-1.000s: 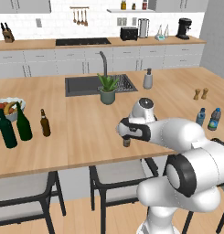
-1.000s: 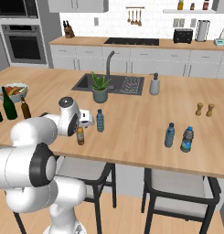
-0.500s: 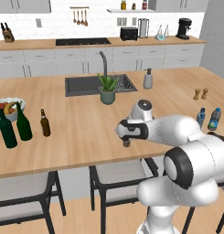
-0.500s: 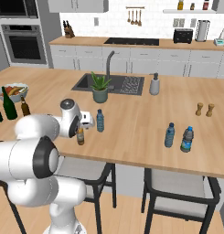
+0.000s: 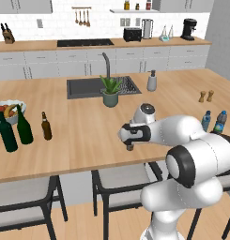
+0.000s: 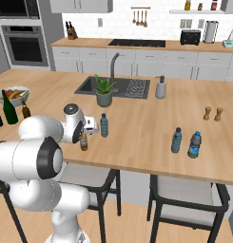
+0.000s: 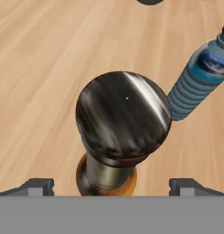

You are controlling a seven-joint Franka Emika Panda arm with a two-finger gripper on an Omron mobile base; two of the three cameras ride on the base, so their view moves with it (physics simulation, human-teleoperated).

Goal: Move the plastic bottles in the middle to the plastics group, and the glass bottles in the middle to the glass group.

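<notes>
1. Left base view: gripper (image 5: pixel 130 142) sits low over the wooden island counter (image 5: pixel 88 136) near its front edge, over a small brown beer bottle (image 5: pixel 130 147) whose base shows just under the hand. Bottle upright, long axis vertical. A second brown beer bottle (image 5: pixel 46 126) stands upright far left, just beside two tall green wine bottles (image 5: pixel 16 129) and a fruit bowl (image 5: pixel 8 110). Two blue plastic water bottles (image 5: pixel 213 121) stand at the right end.
2. Right base view: gripper (image 6: pixel 84 134) is above the amber beer bottle (image 6: pixel 83 142), neck up into the hand. Light-blue plastic bottle (image 6: pixel 104 125) stands upright just beside it, toward the sink (image 6: pixel 115 87). Plastics pair (image 6: pixel 185 142) is well apart to the right; wine bottles (image 6: pixel 4 110) at far left.
3. Hand view: camera looks straight down the beer bottle (image 7: pixel 120 132) axis, dark cap toward the lens, amber shoulder below. Both finger tips (image 7: pixel 38 185) stand wide apart, one each side, not touching it. Ribbed blue bottle (image 7: pixel 198 80) leans in at upper right.
</notes>
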